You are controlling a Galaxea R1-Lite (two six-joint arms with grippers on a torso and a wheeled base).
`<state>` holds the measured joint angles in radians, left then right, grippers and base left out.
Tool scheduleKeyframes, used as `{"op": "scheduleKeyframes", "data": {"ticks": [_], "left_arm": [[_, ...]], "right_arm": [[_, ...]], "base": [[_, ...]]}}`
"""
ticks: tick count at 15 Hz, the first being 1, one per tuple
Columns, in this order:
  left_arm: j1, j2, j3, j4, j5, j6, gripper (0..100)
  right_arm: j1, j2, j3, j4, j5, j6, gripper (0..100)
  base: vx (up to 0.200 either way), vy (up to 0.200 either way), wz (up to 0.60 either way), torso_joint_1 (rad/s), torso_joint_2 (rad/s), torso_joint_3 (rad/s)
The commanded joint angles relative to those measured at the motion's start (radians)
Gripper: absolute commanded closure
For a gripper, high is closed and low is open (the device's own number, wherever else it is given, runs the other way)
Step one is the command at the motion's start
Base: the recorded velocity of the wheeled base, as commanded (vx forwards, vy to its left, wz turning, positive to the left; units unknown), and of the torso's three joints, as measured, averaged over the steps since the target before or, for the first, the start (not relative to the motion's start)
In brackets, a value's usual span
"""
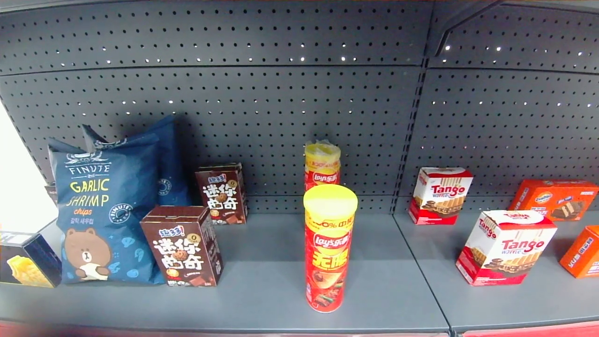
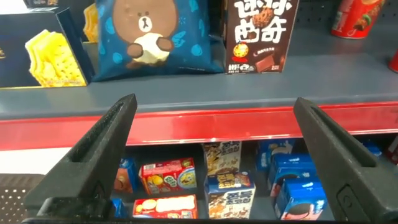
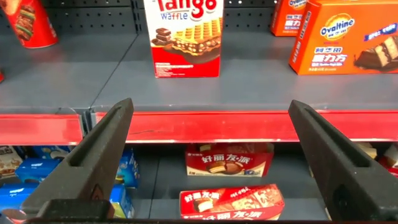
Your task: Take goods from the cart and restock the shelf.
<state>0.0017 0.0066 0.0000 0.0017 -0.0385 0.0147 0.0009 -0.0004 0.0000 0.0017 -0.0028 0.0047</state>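
A grey shelf (image 1: 281, 290) carries goods. Two red chip cans with yellow lids stand mid-shelf, one in front (image 1: 329, 248) and one behind (image 1: 322, 164). Left of them are two brown chocolate boxes (image 1: 185, 248) and blue chip bags (image 1: 105, 215). To the right are two wafer boxes (image 1: 505, 248) and orange boxes (image 1: 554, 199). My left gripper (image 2: 213, 106) hangs open in front of the shelf's red edge (image 2: 205, 124), below the blue bag (image 2: 149, 37) and brown box (image 2: 258, 34). My right gripper (image 3: 211, 107) is open too, below the wafer box (image 3: 185, 37). Neither holds anything.
A dark box with a yellow picture (image 1: 25, 267) sits at the shelf's far left. The lower shelf holds several small boxes (image 2: 230, 193) and red pie boxes (image 3: 229, 160). Bare shelf floor lies either side of the front can. A perforated back panel (image 1: 262, 107) closes the rear.
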Motion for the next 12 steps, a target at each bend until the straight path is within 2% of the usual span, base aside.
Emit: {"op": "scheduleKeyframes", "data": {"ticks": [1, 12], "left_arm": [[0.000, 0.001, 0.000, 0.000, 0.000, -0.001, 0], [0.000, 0.001, 0.000, 0.000, -0.001, 0.001, 0]], "right_arm": [[0.001, 0.000, 0.000, 0.000, 0.000, 0.000, 0], [0.001, 0.000, 0.000, 0.000, 0.000, 0.001, 0]], "base": [[0.000, 0.000, 0.00, 0.000, 0.00, 0.000], [0.000, 0.000, 0.00, 0.000, 0.00, 0.000]]}}
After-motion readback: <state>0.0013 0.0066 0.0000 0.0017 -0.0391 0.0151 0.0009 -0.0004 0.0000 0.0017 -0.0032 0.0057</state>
